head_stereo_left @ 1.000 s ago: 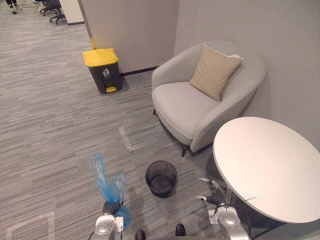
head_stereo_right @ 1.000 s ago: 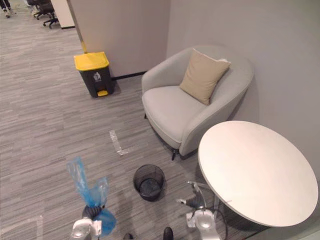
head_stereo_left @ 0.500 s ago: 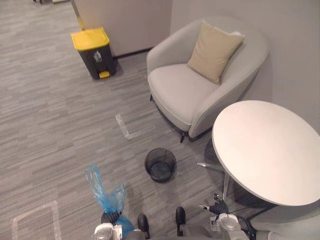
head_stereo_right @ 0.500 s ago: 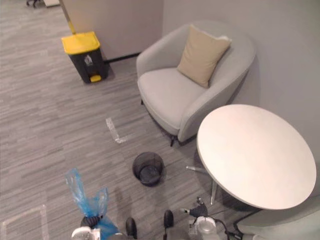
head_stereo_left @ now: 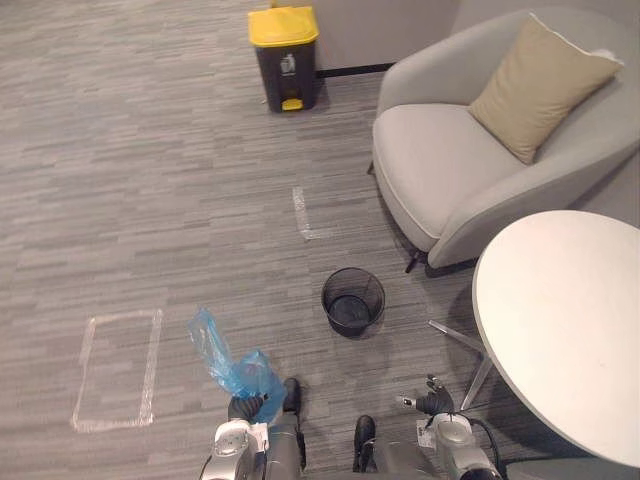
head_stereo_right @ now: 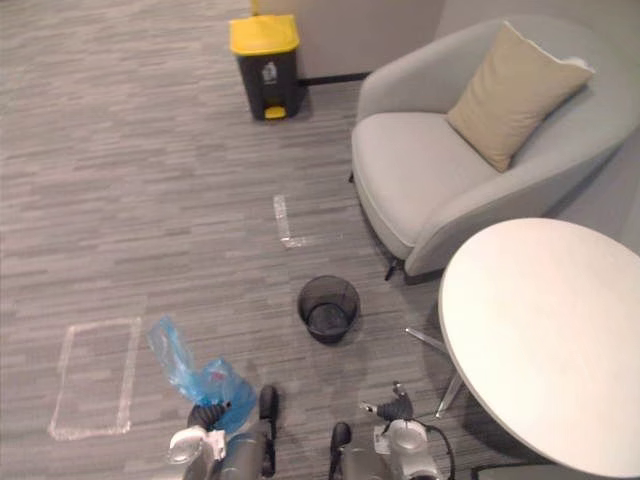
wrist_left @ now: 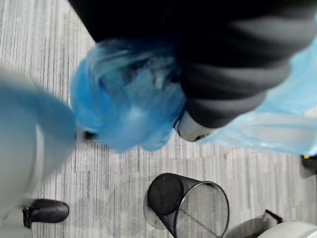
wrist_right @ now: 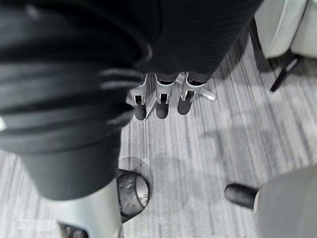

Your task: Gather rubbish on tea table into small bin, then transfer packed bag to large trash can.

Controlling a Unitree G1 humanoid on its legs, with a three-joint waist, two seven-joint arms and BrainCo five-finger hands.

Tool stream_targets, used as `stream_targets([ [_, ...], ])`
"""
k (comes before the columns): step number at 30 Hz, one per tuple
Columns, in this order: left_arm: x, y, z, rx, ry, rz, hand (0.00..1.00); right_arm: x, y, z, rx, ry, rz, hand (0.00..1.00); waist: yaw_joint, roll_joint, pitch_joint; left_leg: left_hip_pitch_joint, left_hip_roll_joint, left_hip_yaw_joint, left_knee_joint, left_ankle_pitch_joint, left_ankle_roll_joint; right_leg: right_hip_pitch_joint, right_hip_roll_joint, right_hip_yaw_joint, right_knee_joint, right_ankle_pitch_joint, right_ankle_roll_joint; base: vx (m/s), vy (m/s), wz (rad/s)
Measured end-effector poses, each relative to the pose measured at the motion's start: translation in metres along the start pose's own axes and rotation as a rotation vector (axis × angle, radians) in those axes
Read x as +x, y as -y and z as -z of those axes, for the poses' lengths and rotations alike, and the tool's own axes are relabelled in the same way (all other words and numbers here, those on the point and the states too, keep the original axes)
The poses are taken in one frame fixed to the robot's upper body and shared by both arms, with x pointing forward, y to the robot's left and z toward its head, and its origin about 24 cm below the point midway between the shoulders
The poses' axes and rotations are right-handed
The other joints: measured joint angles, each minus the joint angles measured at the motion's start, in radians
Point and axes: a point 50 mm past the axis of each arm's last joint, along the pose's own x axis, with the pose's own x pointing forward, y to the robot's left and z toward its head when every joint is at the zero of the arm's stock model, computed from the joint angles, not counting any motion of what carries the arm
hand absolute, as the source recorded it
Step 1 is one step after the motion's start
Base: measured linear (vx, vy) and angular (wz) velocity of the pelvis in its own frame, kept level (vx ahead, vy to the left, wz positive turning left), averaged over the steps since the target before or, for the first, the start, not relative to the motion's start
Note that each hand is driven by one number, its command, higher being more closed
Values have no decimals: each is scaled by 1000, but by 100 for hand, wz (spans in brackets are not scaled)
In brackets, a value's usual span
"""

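A packed blue plastic bag (head_stereo_left: 238, 369) hangs at my lower left, its loose top sticking up. My left hand (head_stereo_left: 244, 408) is shut on its gathered neck; the left wrist view shows the blue bag (wrist_left: 126, 111) bunched against the hand's dark cover (wrist_left: 233, 74). The small black mesh bin (head_stereo_left: 353, 301) stands on the carpet ahead, between me and the armchair. The large dark trash can with a yellow lid (head_stereo_left: 284, 45) stands far ahead by the wall. My right hand (head_stereo_left: 431, 403) hangs low by the table's foot, fingers (wrist_right: 158, 103) straight and holding nothing.
A round white tea table (head_stereo_left: 570, 320) with a bare top stands at my right. Behind it is a grey armchair (head_stereo_left: 450, 170) with a beige cushion (head_stereo_left: 545, 85). Tape marks lie on the carpet: a rectangle (head_stereo_left: 118, 368) at left and a short strip (head_stereo_left: 305, 213) ahead.
The camera has turned left, so the whole picture slid right: trash can, chair and table. The bag stays in my left hand; the right hand stays low.
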Motion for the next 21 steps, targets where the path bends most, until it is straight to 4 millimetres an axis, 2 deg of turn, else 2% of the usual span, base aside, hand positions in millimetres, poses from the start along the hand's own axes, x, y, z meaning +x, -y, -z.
stream_targets([
  [1, 0, 2, 0, 4, 2, 7, 100, 0, 2, 2, -2, -5, 6, 0, -4, 0, -1, 3, 4, 10, 34, -19, 2, 1, -8, -9, -6, 4, 5, -130, 72, 88],
  [2, -1, 4, 0, 14, 5, 18, 100, 0, 7, 4, -9, -9, 15, 0, -8, 7, -3, 31, 23, 25, 82, -88, 14, 1, -18, -26, -27, 20, 21, -116, 188, 64],
  [3, 0, 3, 0, 16, 5, 15, 100, 0, 8, 4, -7, -9, 19, 0, -9, 24, -4, 78, 39, 43, 55, -140, 12, 2, -18, -43, -51, 35, 37, -89, 176, 56],
  [4, 0, 3, 0, 17, 3, 14, 100, 0, 8, 4, -6, -10, 18, 0, -10, 29, -3, 94, 42, 44, 33, -144, 7, 3, -15, -46, -55, 38, 45, -91, 250, 46],
  [5, 0, 0, 2, 25, -4, 8, 100, 0, 8, 7, -6, -23, 17, 0, -11, 37, 1, 127, 37, 51, -46, -159, -14, 14, -11, -58, -71, 52, 67, -54, 168, 34],
  [8, -1, -16, 10, 60, -30, -22, 100, -5, -8, 16, 15, -57, -23, 0, -4, 9, -5, 135, -5, 37, -60, -156, 2, 63, -33, -70, -141, 100, 100, -16, 201, 25],
  [10, -2, -21, 11, 76, -37, -31, 100, -6, -7, 18, 11, -64, -22, 0, -3, 9, -7, 134, -34, 25, -60, -159, 19, 86, -57, -85, -171, 120, 120, -1, 177, 24],
  [14, -1, -26, 13, 90, -46, -42, 100, -5, -8, 17, 11, -62, -27, 0, 7, 5, -9, 129, -55, 14, -56, -165, 34, 92, -71, -91, -186, 129, 130, 19, 90, 12],
  [16, -1, -27, 14, 90, -51, -43, 100, -5, -7, 16, 11, -60, -27, 0, 6, 7, -10, 118, -64, -1, -22, -192, 45, 102, -80, -107, -177, 103, 148, 52, 82, 20],
  [17, -2, -27, 14, 89, -51, -44, 100, -4, -7, 15, 11, -57, -28, 0, 6, 6, -10, 103, -64, -9, 19, -228, 51, 95, -94, -112, -134, 71, 162, 87, 109, 20],
  [18, -2, -28, 14, 89, -52, -46, 100, -4, -8, 15, 11, -58, -30, 0, 5, 4, -10, 93, -65, -21, 66, -262, 53, 78, -110, -111, -63, 24, 173, 94, 92, 20],
  [19, -2, -28, 15, 90, -54, -47, 100, -4, -8, 15, 10, -60, -31, 0, 5, 0, -12, 85, -66, -28, 89, -279, 56, 66, -123, -109, -22, -1, 179, 130, 65, 24],
  [21, -3, -30, 17, 92, -59, -51, 100, -4, -7, 15, 8, -60, -35, 0, -2, -14, -19, 84, -96, -51, 127, -327, 78, -4, -182, -68, 187, -39, 184, 197, 85, 29],
])
